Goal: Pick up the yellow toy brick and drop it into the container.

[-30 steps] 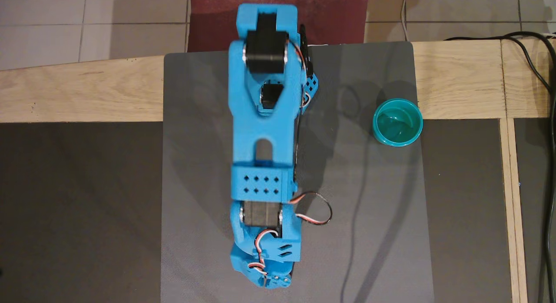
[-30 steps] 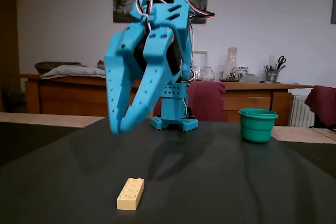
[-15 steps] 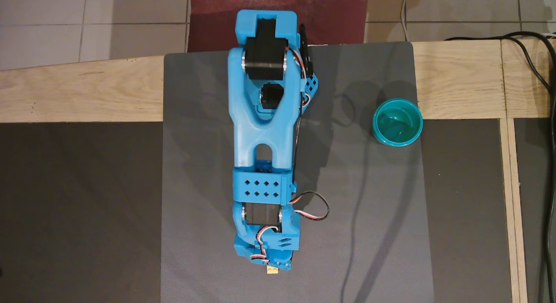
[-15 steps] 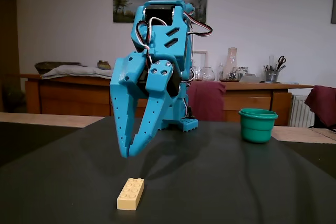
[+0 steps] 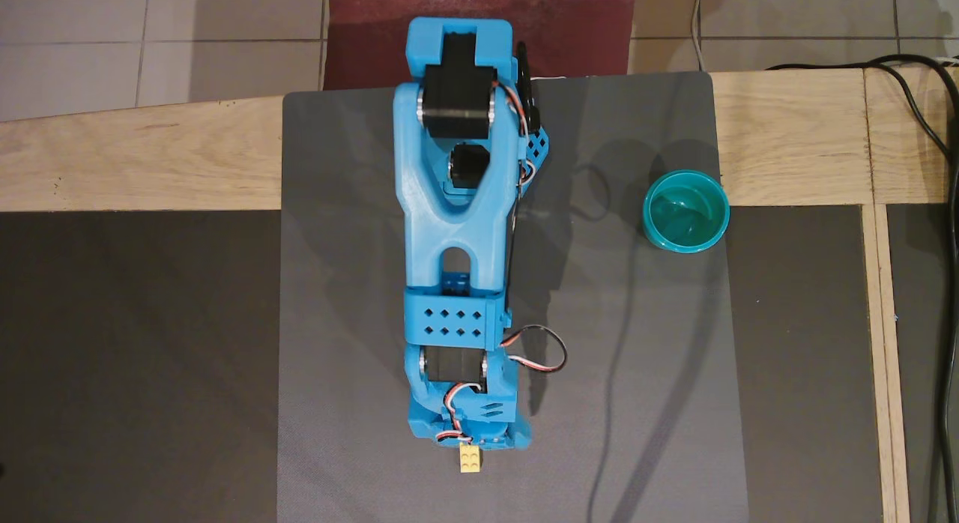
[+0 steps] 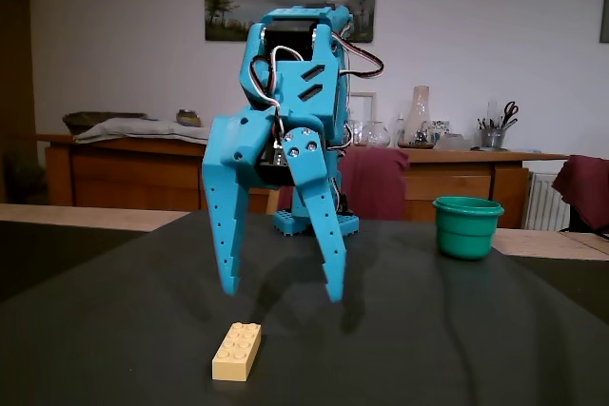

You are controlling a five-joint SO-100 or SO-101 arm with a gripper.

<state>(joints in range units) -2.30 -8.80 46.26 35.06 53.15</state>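
The yellow toy brick [image 6: 237, 351] lies flat on the dark mat near the front edge, studs up. In the overhead view only part of the brick [image 5: 470, 458] shows, the rest hidden under the wrist. My blue gripper [image 6: 281, 290] hangs open a short way above and just behind the brick, fingers pointing down and spread wide, nothing between them. The fingertips are hidden by the arm in the overhead view. The container [image 6: 466, 226], a teal-green cup, stands upright to the right; from overhead the container [image 5: 686, 210] looks empty, at the mat's right edge.
A grey mat [image 5: 637, 373] covers the middle of the wooden table [image 5: 135, 159]. Black cables [image 5: 940, 141] run along the right side. The arm's base [image 6: 316, 222] stands at the back of the mat.
The gripper has come down toward the brick and pulled back slightly, and its jaws have gone from nearly shut to wide open. More of the brick now shows from overhead.
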